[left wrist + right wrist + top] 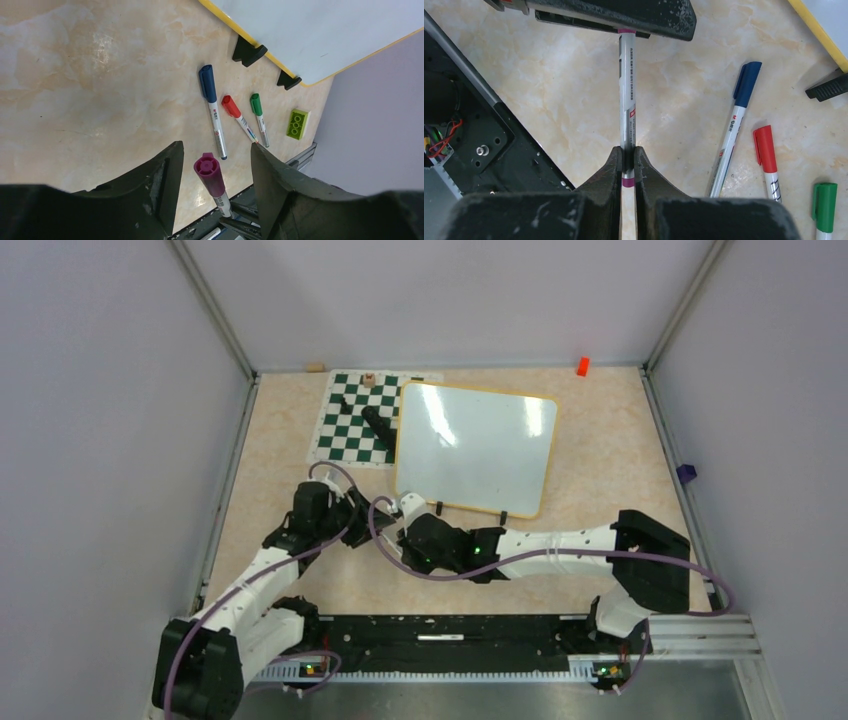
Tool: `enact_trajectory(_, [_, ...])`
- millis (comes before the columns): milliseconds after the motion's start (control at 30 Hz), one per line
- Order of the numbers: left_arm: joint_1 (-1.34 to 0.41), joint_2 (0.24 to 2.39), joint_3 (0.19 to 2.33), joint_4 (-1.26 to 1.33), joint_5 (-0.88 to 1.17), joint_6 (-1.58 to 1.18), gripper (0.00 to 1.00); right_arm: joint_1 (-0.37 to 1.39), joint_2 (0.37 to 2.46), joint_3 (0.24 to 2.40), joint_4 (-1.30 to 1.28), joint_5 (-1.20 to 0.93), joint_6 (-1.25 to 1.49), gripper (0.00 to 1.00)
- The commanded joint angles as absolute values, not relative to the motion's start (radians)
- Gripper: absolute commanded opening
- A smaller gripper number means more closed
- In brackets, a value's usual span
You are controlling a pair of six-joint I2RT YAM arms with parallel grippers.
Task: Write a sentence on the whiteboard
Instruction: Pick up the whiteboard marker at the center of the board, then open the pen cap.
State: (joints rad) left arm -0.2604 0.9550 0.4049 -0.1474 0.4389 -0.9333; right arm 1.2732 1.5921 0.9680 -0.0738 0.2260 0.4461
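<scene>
The whiteboard (475,445) lies flat at the table's middle, white with a yellow rim, and no sentence shows on it. Its corner shows in the left wrist view (320,30) and part of its edge in the right wrist view (830,12). My right gripper (626,150) is shut on the white barrel of a purple marker (626,90), held above the table just in front of the board. My left gripper (216,150) is open, its jaws on either side of the marker's purple cap (210,172) with a gap on each side. In the top view the grippers, left (348,515) and right (405,512), meet tip to tip.
A blue marker (212,110), a red marker (237,117), a green marker (259,117) and a green toy brick (297,123) lie on the table near the board's two black clips (248,51). A chess mat (345,435) with a black piece (377,423) lies left of the board.
</scene>
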Motion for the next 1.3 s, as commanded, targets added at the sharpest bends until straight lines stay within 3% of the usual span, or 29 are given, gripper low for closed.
enact_trajectory(0, [-0.256, 0.911, 0.450, -0.131, 0.410, -0.919, 0.57, 1.266, 1.550, 0.945, -0.048, 0.220, 0.437, 0.00])
enact_trajectory(367, [-0.252, 0.905, 0.456, -0.145, 0.393, -0.912, 0.33, 1.266, 1.532, 0.930, -0.052, 0.225, 0.437, 0.00])
enact_trajectory(500, [-0.253, 0.920, 0.458, -0.140, 0.411, -0.909, 0.34, 1.266, 1.532, 0.934, -0.048, 0.224, 0.437, 0.00])
enact_trajectory(667, [-0.252, 0.940, 0.462, -0.140, 0.440, -0.902, 0.01, 1.260, 1.537, 0.944, -0.045, 0.226, 0.439, 0.00])
enact_trajectory(867, [-0.252, 0.933, 0.465, -0.147, 0.435, -0.908, 0.00, 1.251, 1.537, 0.957, -0.050, 0.232, 0.432, 0.00])
enact_trajectory(900, [-0.251, 0.928, 0.465, -0.148, 0.432, -0.912, 0.00, 1.250, 1.533, 0.959, -0.052, 0.238, 0.435, 0.03])
enact_trajectory(933, [-0.252, 0.926, 0.465, -0.149, 0.430, -0.922, 0.00, 1.248, 1.527, 0.957, -0.054, 0.252, 0.441, 0.15])
enact_trajectory(1000, [-0.246, 0.921, 0.460, -0.137, 0.431, -0.959, 0.00, 1.243, 1.494, 0.940, -0.047, 0.290, 0.468, 0.57])
enact_trajectory(1033, [-0.240, 0.920, 0.454, -0.115, 0.445, -0.985, 0.00, 1.239, 1.474, 0.922, -0.028, 0.300, 0.481, 0.70])
enact_trajectory(1133, [-0.214, 0.922, 0.430, -0.016, 0.500, -1.089, 0.00, 1.216, 1.391, 0.839, 0.088, 0.290, 0.536, 0.80])
enact_trajectory(1267, [-0.196, 0.923, 0.399, 0.168, 0.549, -1.266, 0.00, 1.181, 1.288, 0.707, 0.313, 0.298, 0.633, 0.75])
